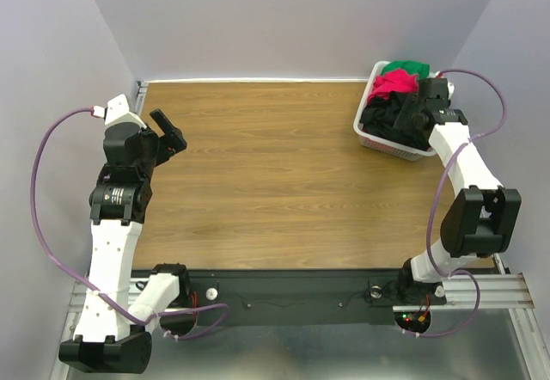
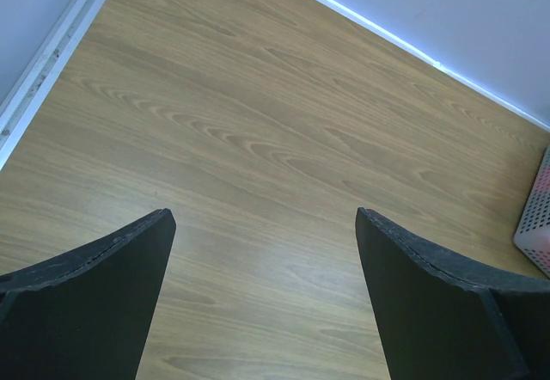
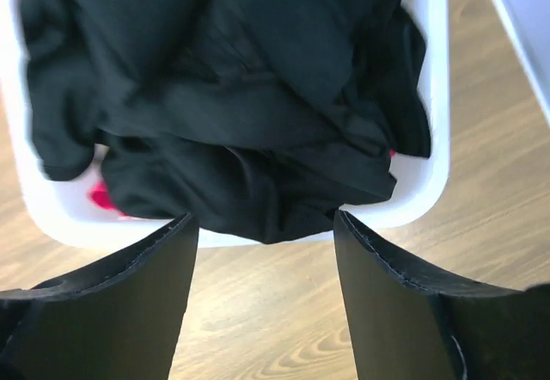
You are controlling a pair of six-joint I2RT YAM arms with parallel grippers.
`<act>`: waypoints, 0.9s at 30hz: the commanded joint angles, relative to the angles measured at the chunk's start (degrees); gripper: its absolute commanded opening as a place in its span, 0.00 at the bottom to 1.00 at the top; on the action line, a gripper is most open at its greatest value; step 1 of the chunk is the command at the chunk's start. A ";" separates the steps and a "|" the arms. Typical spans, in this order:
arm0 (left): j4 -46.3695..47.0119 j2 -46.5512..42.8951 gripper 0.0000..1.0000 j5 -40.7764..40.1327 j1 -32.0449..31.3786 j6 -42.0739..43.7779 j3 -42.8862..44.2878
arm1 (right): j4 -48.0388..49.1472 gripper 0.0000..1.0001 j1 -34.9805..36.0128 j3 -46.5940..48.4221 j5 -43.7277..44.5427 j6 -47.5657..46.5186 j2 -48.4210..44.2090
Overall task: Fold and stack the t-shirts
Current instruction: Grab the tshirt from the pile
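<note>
A heap of t-shirts fills the white basket (image 1: 369,139) at the table's far right: a black one (image 1: 387,120) on top, a pink-red one (image 1: 391,83) and a green one (image 1: 408,68) behind. In the right wrist view the black t-shirt (image 3: 249,105) drapes over the basket's rim (image 3: 421,199). My right gripper (image 3: 265,225) hovers open just before that rim, its jaws apart with only the shirt's hanging edge and bare wood between them. My left gripper (image 2: 265,221) stands wide open over bare wood at the far left (image 1: 168,131), holding nothing.
The wooden table (image 1: 258,174) stretches between the arms. Grey walls close in the back and sides. A corner of the basket (image 2: 537,221) shows at the right edge of the left wrist view. Black base rail (image 1: 284,290) runs along the near edge.
</note>
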 commanded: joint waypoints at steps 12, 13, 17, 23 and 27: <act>1.33 -0.85 0.99 -0.88 0.04 -0.04 1.12 | 1.24 0.00 -0.02 3.41 4.06 2.05 -0.45; 1.51 -0.85 0.99 -0.53 0.04 -0.04 0.95 | 1.32 0.00 -0.02 4.38 3.36 1.96 -0.90; 1.86 -0.76 0.99 0.00 0.04 -0.31 0.68 | 1.32 0.00 -0.02 5.44 0.90 0.82 -3.53; 1.77 -0.85 0.99 0.09 0.04 -0.13 0.86 | 3.96 0.00 -0.02 12.55 -7.10 0.64 -8.28; 1.95 -1.46 0.99 0.44 0.04 -0.13 0.86 | 8.43 0.00 -0.02 18.52 -16.05 0.99 -10.56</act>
